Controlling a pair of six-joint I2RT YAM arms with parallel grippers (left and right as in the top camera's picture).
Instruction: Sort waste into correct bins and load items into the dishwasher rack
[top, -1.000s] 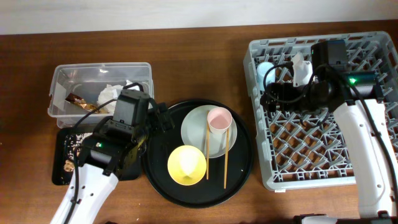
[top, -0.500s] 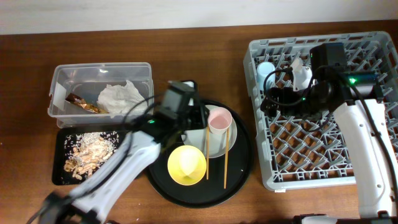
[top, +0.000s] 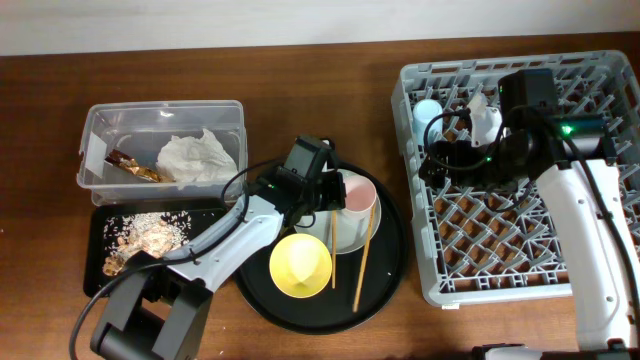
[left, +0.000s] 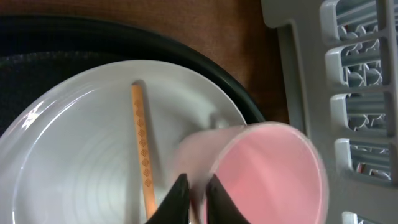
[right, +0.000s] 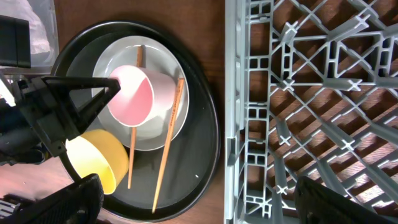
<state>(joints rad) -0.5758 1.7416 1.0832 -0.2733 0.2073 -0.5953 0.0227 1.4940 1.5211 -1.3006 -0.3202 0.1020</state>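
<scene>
My left gripper (top: 335, 190) (left: 197, 202) is shut on the rim of the pink cup (top: 352, 193) (left: 267, 174) (right: 134, 96), which tilts on the white plate (top: 345, 237) (left: 74, 155). Two chopsticks (top: 362, 262) (right: 168, 140) lie across the plate, beside the yellow bowl (top: 300, 264) (right: 99, 165). The light-blue cup (top: 427, 112) stands in the grey dishwasher rack (top: 520, 265) (right: 311, 112). My right gripper (top: 435, 160) (right: 211, 205) hangs open over the rack's left edge, holding nothing. Napkin (top: 195, 155) and wrapper (top: 130, 165) lie in the clear tub (top: 100, 125); food scraps (top: 145, 235) fill the shallow black tray (top: 95, 285).
Plate, bowl and chopsticks all rest on a big round black tray (top: 385, 285) (right: 208, 143) in the middle of the wooden table (top: 300, 90). The rack's left wall stands close to that tray's right rim.
My left arm swung right from the bins to the plate and shut on the pink cup's rim, tipping the cup. One chopstick shifted slightly. The right arm stayed still.
</scene>
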